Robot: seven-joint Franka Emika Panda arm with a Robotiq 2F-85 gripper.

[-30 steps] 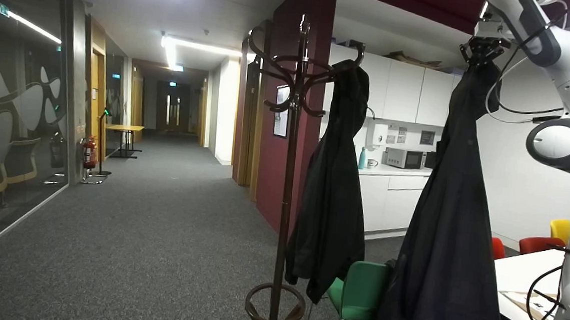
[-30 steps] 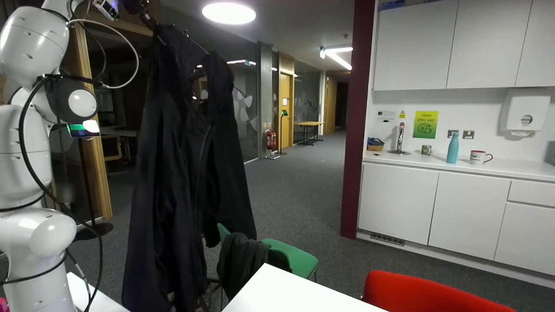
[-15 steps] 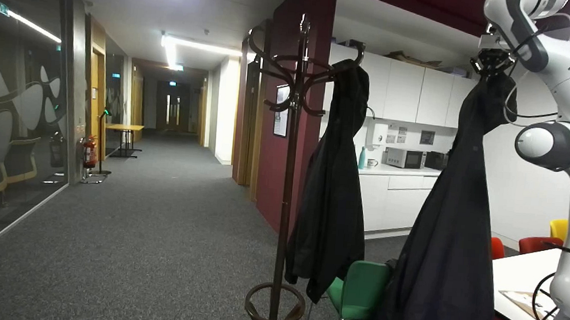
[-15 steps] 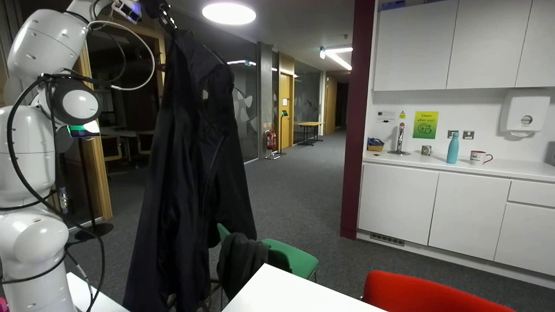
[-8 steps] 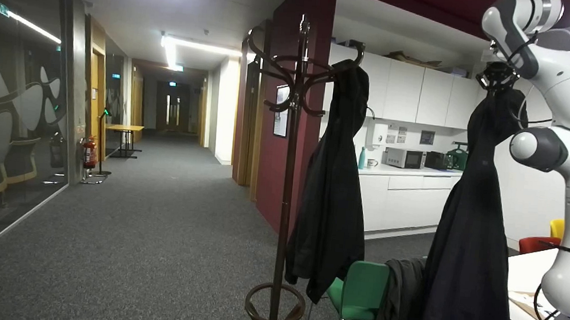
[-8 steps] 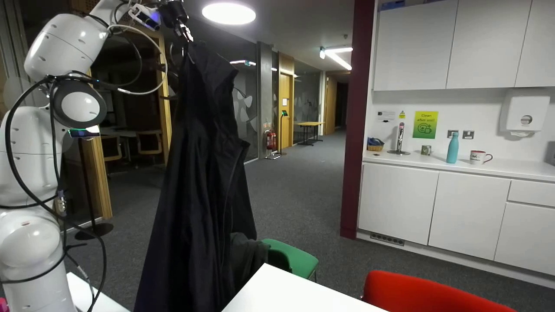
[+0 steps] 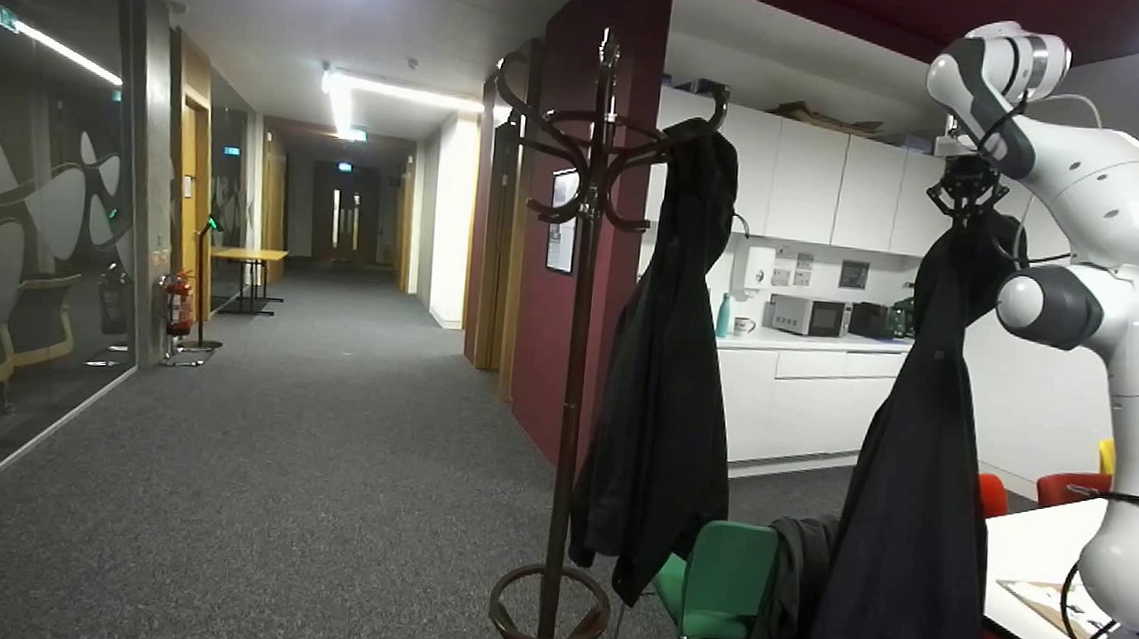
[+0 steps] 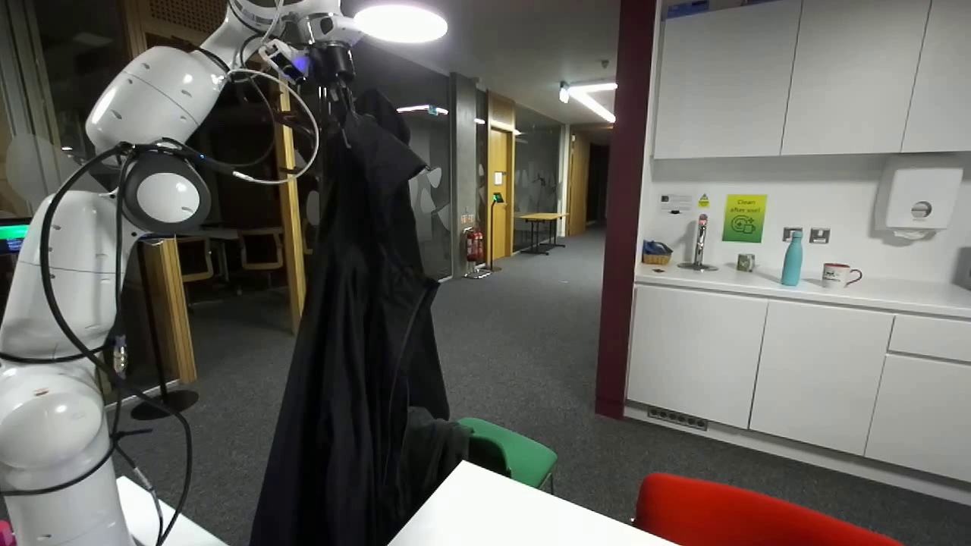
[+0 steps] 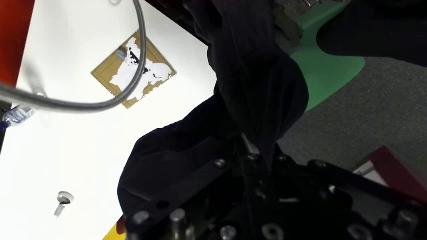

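A long black coat point(image 7: 920, 464) hangs from my gripper point(image 7: 964, 209), which is shut on its upper end. In an exterior view the coat point(image 8: 349, 303) drops beside the white table, its lower end out of sight. The wrist view shows the coat's dark cloth point(image 9: 257, 76) bunched and pinched between the fingertips, with more folds to the left. Dark cloth against black fingers makes the exact grip hard to make out. To the left in an exterior view, another black coat point(image 7: 666, 366) hangs on a hook of a brown coat stand point(image 7: 577, 360), apart from the gripper.
A green chair point(image 7: 732, 581) with a dark garment point(image 7: 798, 566) over its back stands between the stand and the held coat. Nearby are a white table point(image 8: 516, 516) and a red chair point(image 8: 743, 516). Cardboard point(image 9: 133, 71) and a bottle point(image 9: 18, 115) lie on the tabletop.
The gripper has come down with the coat still in it. In an exterior view both have shifted right; in the view with the stand they swung right, then slightly back left.
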